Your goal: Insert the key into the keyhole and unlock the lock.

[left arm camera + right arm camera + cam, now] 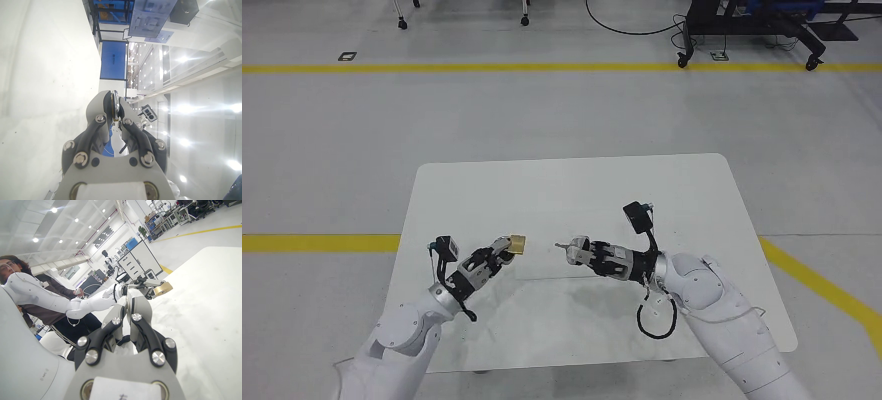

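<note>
Above the white table, my left gripper is shut on a brass padlock. In the left wrist view the lock shows edge-on, pinched between the two fingers of that gripper. My right gripper faces it from a short gap away, shut on a thin metal key whose tip points toward the padlock. The right wrist view has its fingers pressed together, hiding the key. Beyond them is the padlock, with the keyhole end turned toward me and held by the left gripper.
Both grippers hover over the middle of the table, near its front half. Yellow floor lines run behind the table and beside it. A dark wheeled frame stands far back right.
</note>
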### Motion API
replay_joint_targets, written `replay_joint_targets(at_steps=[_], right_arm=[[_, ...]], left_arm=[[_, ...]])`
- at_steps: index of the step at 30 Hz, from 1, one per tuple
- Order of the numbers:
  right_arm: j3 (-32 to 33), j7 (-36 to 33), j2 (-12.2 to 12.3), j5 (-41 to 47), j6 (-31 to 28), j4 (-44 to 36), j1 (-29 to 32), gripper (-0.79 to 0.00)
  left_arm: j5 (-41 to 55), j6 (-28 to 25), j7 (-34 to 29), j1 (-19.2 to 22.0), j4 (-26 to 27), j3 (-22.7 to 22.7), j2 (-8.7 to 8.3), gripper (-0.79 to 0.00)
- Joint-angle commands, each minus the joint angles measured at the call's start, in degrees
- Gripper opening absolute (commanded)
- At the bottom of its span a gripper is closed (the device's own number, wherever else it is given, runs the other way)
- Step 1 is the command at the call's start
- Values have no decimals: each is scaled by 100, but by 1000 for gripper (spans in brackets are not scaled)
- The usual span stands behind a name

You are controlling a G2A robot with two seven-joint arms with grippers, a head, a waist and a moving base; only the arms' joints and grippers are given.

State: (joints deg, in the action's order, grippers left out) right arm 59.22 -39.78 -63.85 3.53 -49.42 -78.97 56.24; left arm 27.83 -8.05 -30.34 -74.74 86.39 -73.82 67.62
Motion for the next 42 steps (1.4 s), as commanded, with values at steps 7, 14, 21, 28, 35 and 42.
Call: replay_joint_targets(at_steps=[7,14,21,28,35,42], right_arm=[[470,974,57,-1548,454,-558,342,-785],[904,1608,156,-4533,1619,-2197,1003,-785],[1015,1710,193,-5360,1941,-2678,1305,-785],[1177,1933,206,-5064,1865,-2608,1456,-785],[1177,1933,206,-5064,1865,-2608,1456,-785],[1002,742,232,-7425,3382,-3666,1593,-785]], left_arm=[[3231,926,-1747,88,-530,-81,102,-785],[4225,2218,-3447,568,-1708,161,159,-785],[4300,2843,-4489,1131,-2211,688,269,-785],[4469,2526,-4181,1335,-2261,842,376,-785],[4469,2526,-4181,1335,-2261,842,376,-785],[4043,1837,-4139,1113,-1717,750,345,-785]])
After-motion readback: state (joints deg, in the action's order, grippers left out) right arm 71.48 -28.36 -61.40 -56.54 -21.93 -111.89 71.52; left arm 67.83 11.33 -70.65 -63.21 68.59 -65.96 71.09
